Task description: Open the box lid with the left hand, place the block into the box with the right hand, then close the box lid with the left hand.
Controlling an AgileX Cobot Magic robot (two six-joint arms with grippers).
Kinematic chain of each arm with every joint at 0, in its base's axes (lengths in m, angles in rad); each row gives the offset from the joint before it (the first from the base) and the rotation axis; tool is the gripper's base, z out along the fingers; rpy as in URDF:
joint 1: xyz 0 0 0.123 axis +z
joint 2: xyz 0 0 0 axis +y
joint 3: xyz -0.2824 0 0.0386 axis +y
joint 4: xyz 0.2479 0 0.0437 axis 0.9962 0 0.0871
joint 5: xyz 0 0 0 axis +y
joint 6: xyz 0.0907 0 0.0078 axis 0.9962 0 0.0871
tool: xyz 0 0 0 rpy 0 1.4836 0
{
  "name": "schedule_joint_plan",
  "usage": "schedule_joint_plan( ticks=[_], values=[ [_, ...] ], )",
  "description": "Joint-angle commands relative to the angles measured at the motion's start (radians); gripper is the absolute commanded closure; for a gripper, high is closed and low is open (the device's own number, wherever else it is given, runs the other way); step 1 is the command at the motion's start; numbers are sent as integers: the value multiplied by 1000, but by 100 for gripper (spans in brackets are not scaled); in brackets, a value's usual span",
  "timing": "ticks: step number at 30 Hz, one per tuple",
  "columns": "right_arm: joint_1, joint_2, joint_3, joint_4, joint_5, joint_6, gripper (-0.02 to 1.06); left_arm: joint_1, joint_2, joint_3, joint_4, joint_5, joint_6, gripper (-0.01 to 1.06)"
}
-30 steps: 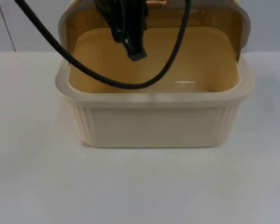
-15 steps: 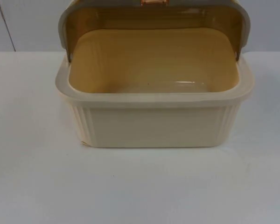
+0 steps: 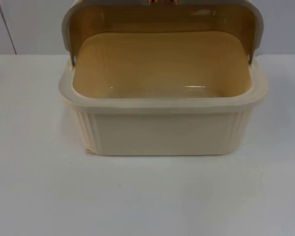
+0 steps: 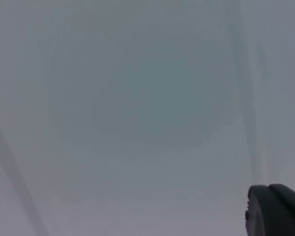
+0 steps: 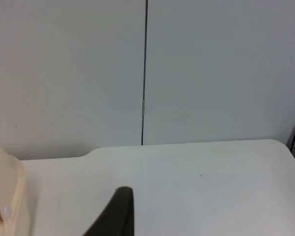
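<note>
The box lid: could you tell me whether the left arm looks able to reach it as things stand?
Probably yes: the lid stands swung up at the back of the box, with nothing crowding it.

Box (image 3: 162,132): cream outside with ribbed corners, yellow-tan inside. Lid (image 3: 162,17): translucent amber, grey rim, orange latch (image 3: 162,2). Table (image 3: 137,196) white. Wall (image 5: 211,73) grey, dark seam. Fingertips black.

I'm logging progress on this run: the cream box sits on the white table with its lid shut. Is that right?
Not quite. The cream box does sit on the white table, but its lid is open, swung up and back behind the box so the inside shows. The top view shows it.
</note>
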Motion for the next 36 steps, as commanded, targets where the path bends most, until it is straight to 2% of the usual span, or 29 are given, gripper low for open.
schedule_joint_plan(
  ticks=[1, 4, 5, 7, 9, 18, 22, 30, 32, 33, 35, 36],
  values=[
    [-2, -4, -4, 1, -6, 1, 0, 97, -9, -4, -33, 61, -55, 105],
    [-2, -4, -4, 1, -6, 1, 0, 212, -2, -4, -43, 186, -94, 105],
    [-2, -4, -4, 1, -6, 1, 0, 212, -2, -4, -43, 186, -94, 105],
    [-2, -4, -4, 1, -6, 1, 0, 262, 5, -2, -43, 264, -103, 105],
    [-2, -4, -4, 1, -10, 1, 0, 276, 11, -2, -16, 307, -103, 105],
    [-2, -4, -4, 1, -15, 11, 0, 276, 13, 0, -16, 357, -82, 105],
    [-2, -4, -4, 1, -15, 16, 0, 276, 13, 0, -62, 369, -82, 105],
    [-2, -4, -4, 1, -17, 16, 0, 276, 13, 0, -63, 375, -15, 105],
    [-2, -4, -4, 1, -17, 16, 0, 276, 25, 0, -98, 397, 24, 93],
    [-2, -4, -4, 1, -17, 16, 0, 276, 25, 0, -98, 397, 24, 93],
    [-2, -4, -4, 1, -17, 16, 0, 276, 49, 0, -173, 441, 70, 46],
    [-2, -4, -4, 1, -17, 16, 0, 276, 56, 0, -202, 450, 70, 17]
  ],
)
